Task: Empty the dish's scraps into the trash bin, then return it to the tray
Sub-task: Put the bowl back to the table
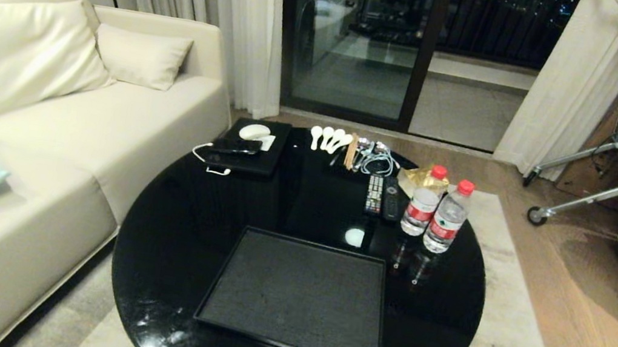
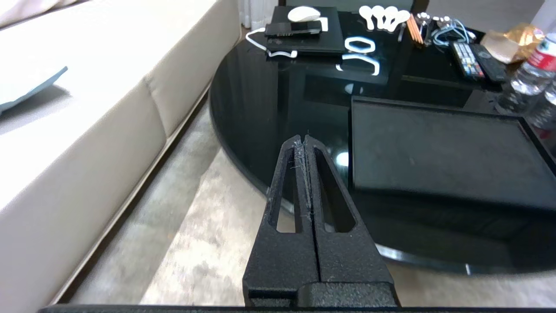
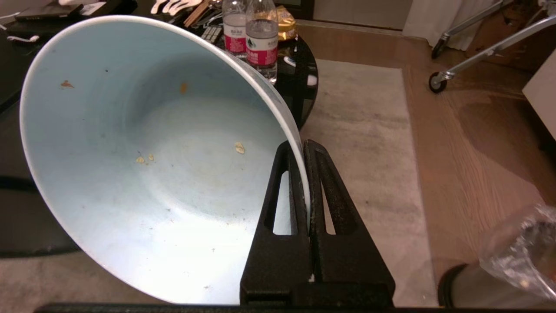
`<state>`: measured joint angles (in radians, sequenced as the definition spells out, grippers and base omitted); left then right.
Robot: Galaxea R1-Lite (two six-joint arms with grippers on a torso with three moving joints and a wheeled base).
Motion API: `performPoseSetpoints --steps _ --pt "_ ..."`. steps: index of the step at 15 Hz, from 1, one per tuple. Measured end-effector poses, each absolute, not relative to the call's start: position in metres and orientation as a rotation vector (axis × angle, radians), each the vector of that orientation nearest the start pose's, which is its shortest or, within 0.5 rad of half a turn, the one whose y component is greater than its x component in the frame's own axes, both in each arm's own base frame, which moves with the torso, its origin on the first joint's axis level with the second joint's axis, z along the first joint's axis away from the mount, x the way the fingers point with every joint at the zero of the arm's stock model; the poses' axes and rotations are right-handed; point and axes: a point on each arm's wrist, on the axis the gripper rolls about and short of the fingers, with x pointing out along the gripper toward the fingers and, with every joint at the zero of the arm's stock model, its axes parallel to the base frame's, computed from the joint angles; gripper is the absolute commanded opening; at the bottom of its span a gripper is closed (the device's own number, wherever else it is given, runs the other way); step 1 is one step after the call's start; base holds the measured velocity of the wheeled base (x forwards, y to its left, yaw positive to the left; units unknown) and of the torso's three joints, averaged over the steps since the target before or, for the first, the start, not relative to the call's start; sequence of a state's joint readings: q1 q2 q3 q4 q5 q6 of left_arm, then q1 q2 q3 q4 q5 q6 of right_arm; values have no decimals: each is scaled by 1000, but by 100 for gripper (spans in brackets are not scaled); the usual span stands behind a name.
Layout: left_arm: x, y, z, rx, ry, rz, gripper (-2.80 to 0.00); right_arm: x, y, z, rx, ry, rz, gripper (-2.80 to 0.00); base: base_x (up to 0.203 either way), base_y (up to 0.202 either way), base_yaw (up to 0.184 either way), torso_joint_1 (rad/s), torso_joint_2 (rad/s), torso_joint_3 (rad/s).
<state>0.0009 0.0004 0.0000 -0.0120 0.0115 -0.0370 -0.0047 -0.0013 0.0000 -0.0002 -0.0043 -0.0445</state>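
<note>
right gripper (image 3: pixel 304 150): jaws pinching glossy dish (image 3: pixel 143 165) rim, crumbs inside | left gripper (image 2: pixel 305 140): jaws pressed together beside round glossy table (image 2: pixel 260 108) | matte rectangular tray (image 1: pixel 300 294) on table

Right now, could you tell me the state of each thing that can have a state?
dish: tilted, held by its rim, emptied except a few crumbs
right gripper: shut on the dish rim
left gripper: shut, holding nothing
tray: bare, flat on the table
trash bin: lined with clear plastic, on the floor
water bottles: upright, capped
</note>
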Motion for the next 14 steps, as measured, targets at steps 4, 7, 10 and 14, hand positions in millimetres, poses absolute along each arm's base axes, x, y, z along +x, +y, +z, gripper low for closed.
performPoseSetpoints --steps 4,7,10,14 --pt "-23 0 77 -37 -11 12 -280 -23 0 76 -46 -2 -9 -280 101 0 2 6 1 1" --pt "-23 0 77 -38 -11 12 -280 -23 0 76 -60 -2 -8 -280 0 0 0 0 0 0" --pt "-23 0 77 -38 -12 11 -280 -28 1 90 -97 -36 44 -280 0 0 0 0 0 0" --pt "-23 0 77 -38 -12 11 -280 -28 4 137 -121 -35 156 -280 0 0 0 0 0 0"
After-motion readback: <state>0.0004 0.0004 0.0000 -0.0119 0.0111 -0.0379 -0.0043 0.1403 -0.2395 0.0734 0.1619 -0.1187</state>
